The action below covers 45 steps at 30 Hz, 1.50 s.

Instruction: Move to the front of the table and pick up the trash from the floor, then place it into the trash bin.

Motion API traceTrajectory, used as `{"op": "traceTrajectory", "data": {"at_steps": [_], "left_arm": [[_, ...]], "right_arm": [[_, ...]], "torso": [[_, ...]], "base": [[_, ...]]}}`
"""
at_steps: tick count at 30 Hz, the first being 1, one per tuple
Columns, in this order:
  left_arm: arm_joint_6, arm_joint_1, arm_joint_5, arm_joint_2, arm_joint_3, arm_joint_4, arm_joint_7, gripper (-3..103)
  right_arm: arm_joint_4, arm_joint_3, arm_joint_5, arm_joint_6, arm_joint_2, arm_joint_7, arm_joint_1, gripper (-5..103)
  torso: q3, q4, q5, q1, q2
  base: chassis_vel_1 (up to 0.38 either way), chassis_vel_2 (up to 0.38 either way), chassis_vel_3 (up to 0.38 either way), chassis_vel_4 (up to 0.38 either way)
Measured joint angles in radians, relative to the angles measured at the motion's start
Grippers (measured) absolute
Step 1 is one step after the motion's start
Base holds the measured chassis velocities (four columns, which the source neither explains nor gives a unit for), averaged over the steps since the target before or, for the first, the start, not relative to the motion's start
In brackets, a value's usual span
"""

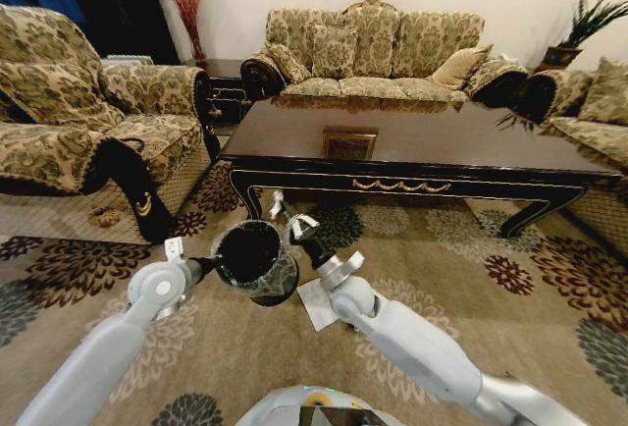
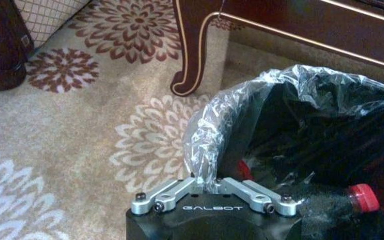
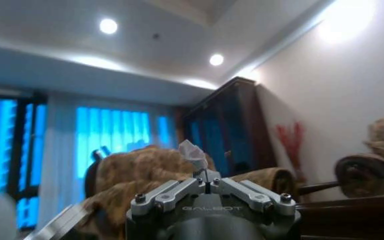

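Two grippers are up by the trash bin (image 1: 253, 261), which hangs above the floor (image 1: 442, 259). The left gripper (image 2: 205, 185) is pinched on the bin's liner. The right gripper (image 3: 207, 184) is pinched on a white scrap (image 3: 193, 151), pointing up. A bottle (image 2: 352, 202) lies tilted in the bin. White paper (image 1: 316, 303) lies on the floor.

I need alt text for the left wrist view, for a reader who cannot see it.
The left gripper pinches the clear liner at the rim of the black trash bin, where a red-capped bottle lies inside. Behind it are the floral carpet and a carved table leg.
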Motion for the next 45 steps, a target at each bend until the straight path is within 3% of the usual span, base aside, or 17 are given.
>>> {"op": "traceTrajectory", "data": {"at_steps": [6,14,29,34,36,37,44,45], "left_arm": [[0.000,-0.002,-0.001,0.004,0.001,0.000,-0.001,1],[0.000,-0.003,-0.005,0.016,-0.009,-0.009,-0.001,1],[0.000,0.003,-0.008,0.024,-0.020,-0.014,-0.001,1],[0.000,0.002,-0.008,0.024,-0.020,-0.014,-0.001,1],[0.000,0.000,-0.008,0.021,-0.019,-0.014,-0.001,1],[0.000,0.000,-0.008,0.021,-0.019,-0.014,-0.001,1],[0.000,-0.001,-0.008,0.019,-0.018,-0.013,-0.001,1],[0.000,-0.001,-0.008,0.019,-0.018,-0.013,-0.001,1]], "right_arm": [[-0.066,-0.046,-0.074,0.014,0.052,0.002,0.013,0],[-0.131,-0.043,-0.122,0.021,0.066,0.028,0.002,0],[-0.134,-0.028,-0.127,0.013,0.072,0.049,-0.016,0],[-0.133,-0.029,-0.127,0.011,0.072,0.051,-0.018,16],[-0.133,-0.030,-0.127,0.008,0.072,0.053,-0.020,27],[-0.133,-0.030,-0.127,0.008,0.072,0.053,-0.020,27],[-0.120,-0.028,-0.122,-0.004,0.065,0.067,-0.024,59],[-0.120,-0.028,-0.122,-0.004,0.065,0.067,-0.024,59]], "torso": [[0.000,0.0001,0.0000,0.000,0.000],[0.000,0.0000,0.0000,0.000,0.000],[0.000,0.0001,0.0000,0.000,0.000],[0.000,0.0000,0.0001,0.000,0.000],[0.000,0.0000,0.0000,0.000,0.000],[0.000,0.0000,0.0000,0.000,0.000],[0.000,0.0000,0.0001,0.000,0.000],[0.000,0.0000,0.0001,0.000,0.000]], "base": [[0.000,0.000,0.000,0.000],[0.000,0.000,0.000,0.000],[0.000,0.000,0.000,0.000],[0.000,0.000,0.000,0.000],[0.000,0.000,0.000,0.000],[0.000,0.000,0.000,0.000],[0.000,0.000,0.000,0.000],[0.000,0.000,0.000,0.000]]}}
